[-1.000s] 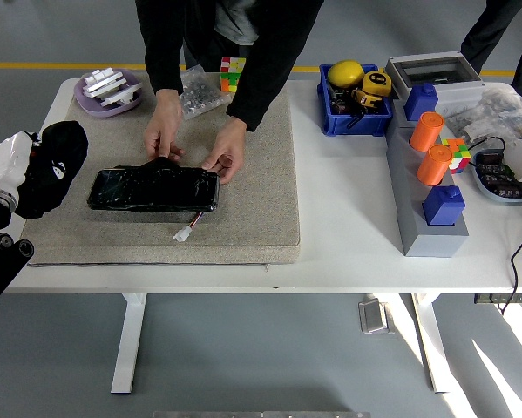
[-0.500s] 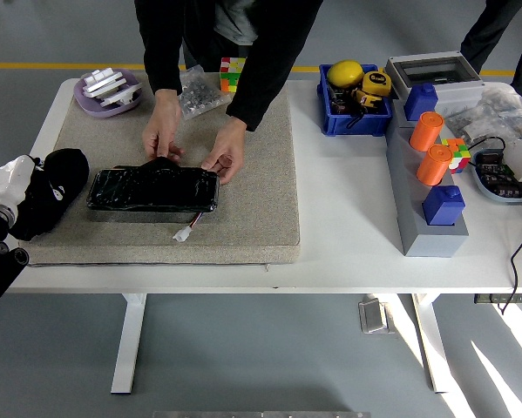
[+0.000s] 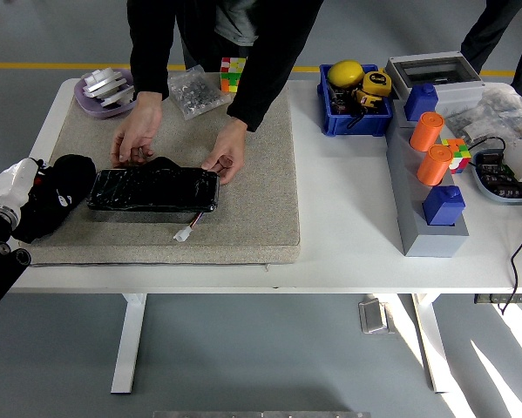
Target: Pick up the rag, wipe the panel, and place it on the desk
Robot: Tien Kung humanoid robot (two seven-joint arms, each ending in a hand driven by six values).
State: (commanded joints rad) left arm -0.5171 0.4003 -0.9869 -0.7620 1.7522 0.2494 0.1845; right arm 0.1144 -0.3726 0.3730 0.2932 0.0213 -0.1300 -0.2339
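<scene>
The black cloth rag is seen bunched at the nine o'clock end of the flat, glossy black rectangular panel, touching its short edge, on the grey felt mat that covers the left part of the white bench. The robot's left hand, wrapped in white, is at the nine o'clock edge of the view and is opening about the rag; compared with a second ago, both have been lowered and brought in against the panel. The right hand is not in view.

The panel is steadied from twelve o'clock by a person in black sleeves. One of the person's hands is kept on the far right corner, while the other hand has been shifted from the middle of the far edge towards the eleven o'clock corner.

From these changes it is judged that the wipe is over and the rag is being set down: the panel's surface lies uncovered towards three o'clock. A small white connector on a short wire lies just at the panel's six o'clock side and could be snagged.
</scene>
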